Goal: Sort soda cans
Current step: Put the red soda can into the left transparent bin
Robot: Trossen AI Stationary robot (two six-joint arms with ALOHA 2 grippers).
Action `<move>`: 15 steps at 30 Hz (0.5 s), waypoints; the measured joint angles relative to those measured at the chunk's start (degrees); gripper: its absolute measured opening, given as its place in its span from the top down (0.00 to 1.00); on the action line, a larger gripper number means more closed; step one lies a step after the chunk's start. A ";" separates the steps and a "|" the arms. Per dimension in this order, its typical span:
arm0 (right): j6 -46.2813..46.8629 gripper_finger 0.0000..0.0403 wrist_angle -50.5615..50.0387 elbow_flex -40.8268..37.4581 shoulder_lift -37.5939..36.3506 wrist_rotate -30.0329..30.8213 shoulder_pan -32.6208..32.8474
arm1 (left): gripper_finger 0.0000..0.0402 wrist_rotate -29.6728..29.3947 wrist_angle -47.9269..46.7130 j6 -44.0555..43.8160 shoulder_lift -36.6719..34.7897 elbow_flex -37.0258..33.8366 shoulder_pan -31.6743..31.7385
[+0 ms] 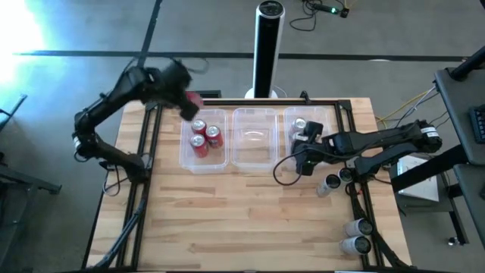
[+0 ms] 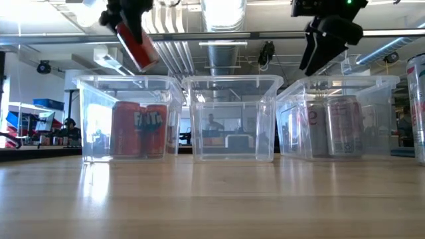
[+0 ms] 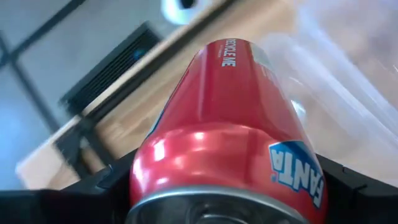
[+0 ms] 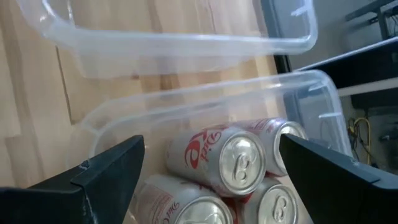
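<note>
Between the fingers of the left claw [image 2: 133, 30] a red Fanta can [image 2: 137, 45] is clamped by its body, tilted, above the left tub [image 2: 89, 119], where more red cans [image 1: 203, 136] stand. A thin, smooth, light shell is judged easily dented; a mid-body hold suits. Over the right tub [image 4: 186, 102] of silver Diet Coke cans [image 4: 227, 155], the right claw [image 4: 211, 171] is spread empty.
</note>
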 joint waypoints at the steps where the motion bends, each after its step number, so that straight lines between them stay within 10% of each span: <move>1: 0.02 0.09 0.08 0.41 0.00 0.02 0.00 | 0.27 -0.02 0.03 0.91 -0.22 -0.22 -2.69; 15: -0.76 0.09 0.10 2.53 0.00 -0.04 0.00 | 0.27 1.44 6.54 -1.42 1.33 -10.01 -24.87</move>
